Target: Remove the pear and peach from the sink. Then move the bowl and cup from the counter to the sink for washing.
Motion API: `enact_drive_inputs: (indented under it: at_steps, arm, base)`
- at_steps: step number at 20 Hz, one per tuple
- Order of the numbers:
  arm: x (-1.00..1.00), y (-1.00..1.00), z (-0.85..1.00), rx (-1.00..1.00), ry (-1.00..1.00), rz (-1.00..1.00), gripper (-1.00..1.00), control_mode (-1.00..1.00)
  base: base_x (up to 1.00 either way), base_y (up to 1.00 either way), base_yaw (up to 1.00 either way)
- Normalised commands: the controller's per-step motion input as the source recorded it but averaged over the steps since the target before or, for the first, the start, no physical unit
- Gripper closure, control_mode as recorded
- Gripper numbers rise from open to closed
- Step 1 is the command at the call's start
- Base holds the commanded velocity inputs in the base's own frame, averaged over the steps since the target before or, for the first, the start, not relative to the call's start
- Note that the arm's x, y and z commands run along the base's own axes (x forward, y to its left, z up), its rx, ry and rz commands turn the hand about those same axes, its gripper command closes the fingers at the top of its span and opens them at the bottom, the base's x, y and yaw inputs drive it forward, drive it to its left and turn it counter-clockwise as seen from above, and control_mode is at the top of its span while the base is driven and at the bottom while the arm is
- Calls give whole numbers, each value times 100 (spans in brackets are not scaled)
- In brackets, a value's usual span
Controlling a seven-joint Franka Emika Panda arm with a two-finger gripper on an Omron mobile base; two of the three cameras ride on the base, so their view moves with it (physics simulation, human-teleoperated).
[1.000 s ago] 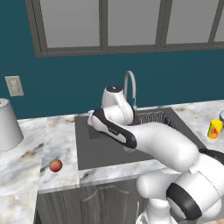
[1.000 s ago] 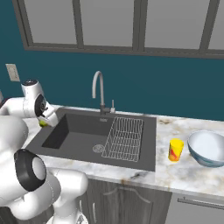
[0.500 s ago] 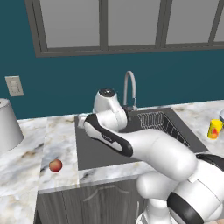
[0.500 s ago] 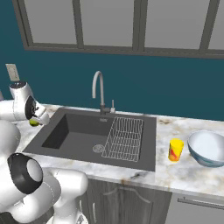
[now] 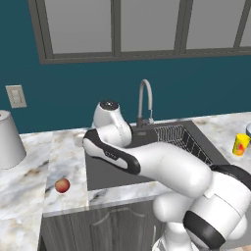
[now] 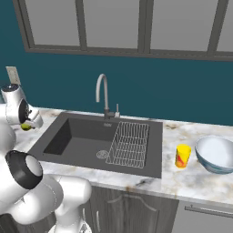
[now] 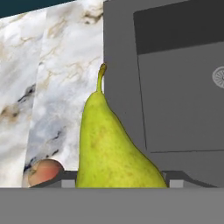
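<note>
Now the arm has swung left from over the sink (image 6: pixel 68 136) to its rim, the gripper (image 6: pixel 28 123) part-open around the pear (image 7: pixel 116 148) above the counter (image 5: pixel 66 157), so it can be set down near the peach (image 5: pixel 62 185), while the cup (image 6: pixel 183 155) and bowl (image 6: pixel 217 154) wait.

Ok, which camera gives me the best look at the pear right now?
The hand view: the pear stands large and unobstructed there, stem up, between the jaws, over the edge of the sink. The right base view shows just a small yellow-green sliver under the hand. In the left base view the arm hides it.
</note>
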Motion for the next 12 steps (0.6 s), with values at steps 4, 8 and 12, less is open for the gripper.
enact_drive_inputs:
  at_steps: [4, 8, 12]
  arm:
    - [0, 49, 0, 0, -1, 11, 100, -100]
    - [4, 48, 0, -3, -10, 8, 100, -100]
    - [9, 43, -1, -3, -8, 3, 100, -100]
  base:
    - [0, 0, 0]
    - [0, 0, 0]
    - [0, 0, 0]
